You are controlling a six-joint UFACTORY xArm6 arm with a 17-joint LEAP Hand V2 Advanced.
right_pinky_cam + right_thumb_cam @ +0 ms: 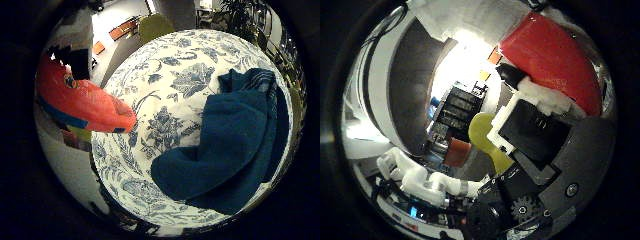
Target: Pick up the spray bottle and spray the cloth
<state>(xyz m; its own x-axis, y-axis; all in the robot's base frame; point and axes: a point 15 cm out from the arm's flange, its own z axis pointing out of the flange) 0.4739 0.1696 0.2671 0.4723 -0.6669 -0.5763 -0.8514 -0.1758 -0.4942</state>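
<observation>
The spray bottle [80,102] is red with a blue and yellow label. It sits very close to the palm and hangs over the edge of the round table [165,90]. In the thumb side view the bottle's red body [555,60] lies against the white and black fingers [535,130] of my right hand [540,165], which curl round it. A dark blue cloth [235,145] lies crumpled on the table's white cover with its blue flower pattern, on the side away from the bottle. The bottle's red tip points towards the table's middle, apart from the cloth.
A yellow-green chair [155,25] stands at the table's far edge. Beyond it is pale floor with orange-brown furniture [122,29]. The thumb side view shows dark shelving [457,107] and a white jointed arm [420,180] in the room.
</observation>
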